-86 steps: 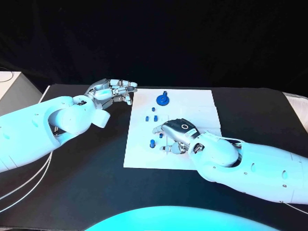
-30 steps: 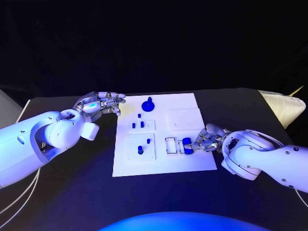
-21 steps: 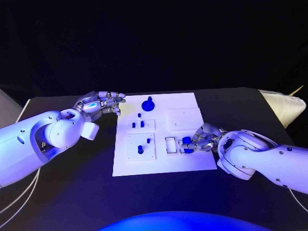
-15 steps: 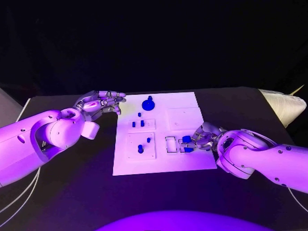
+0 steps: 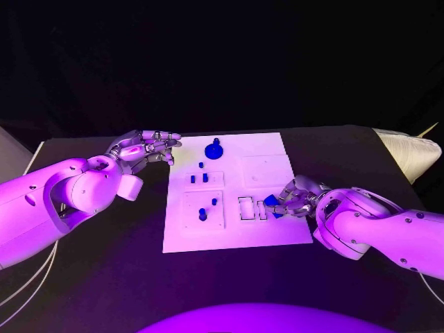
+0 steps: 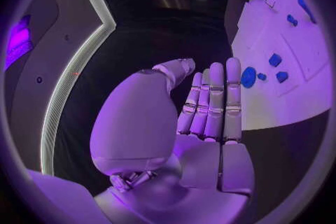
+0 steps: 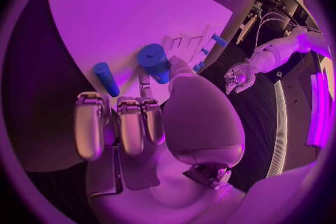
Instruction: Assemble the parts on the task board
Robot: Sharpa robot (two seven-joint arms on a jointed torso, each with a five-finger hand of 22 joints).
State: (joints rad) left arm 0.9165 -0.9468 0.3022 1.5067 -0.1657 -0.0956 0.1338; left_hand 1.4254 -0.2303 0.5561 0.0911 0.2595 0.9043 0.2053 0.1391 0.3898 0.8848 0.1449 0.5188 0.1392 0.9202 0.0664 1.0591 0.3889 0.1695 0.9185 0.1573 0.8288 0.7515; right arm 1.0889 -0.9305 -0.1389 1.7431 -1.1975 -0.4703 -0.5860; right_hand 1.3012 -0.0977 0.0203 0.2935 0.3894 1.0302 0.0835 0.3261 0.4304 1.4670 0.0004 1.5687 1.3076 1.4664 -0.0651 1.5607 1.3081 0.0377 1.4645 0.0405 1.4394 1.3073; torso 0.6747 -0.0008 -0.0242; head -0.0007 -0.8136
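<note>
Pinching a small blue cylinder part [image 5: 271, 201] above the right near area of the task board [image 5: 272, 149], the right hand [image 5: 294, 198] is gripping its stiff, light, probably slippery sides, while the left hand [image 5: 147, 147] is hovering loosely curled, holding nothing.

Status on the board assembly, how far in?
Early to midway. Several small blue pieces already stand on the white board. The right hand holds a blue cylinder; another blue piece lies loose beside it. The left hand holds nothing.
</note>
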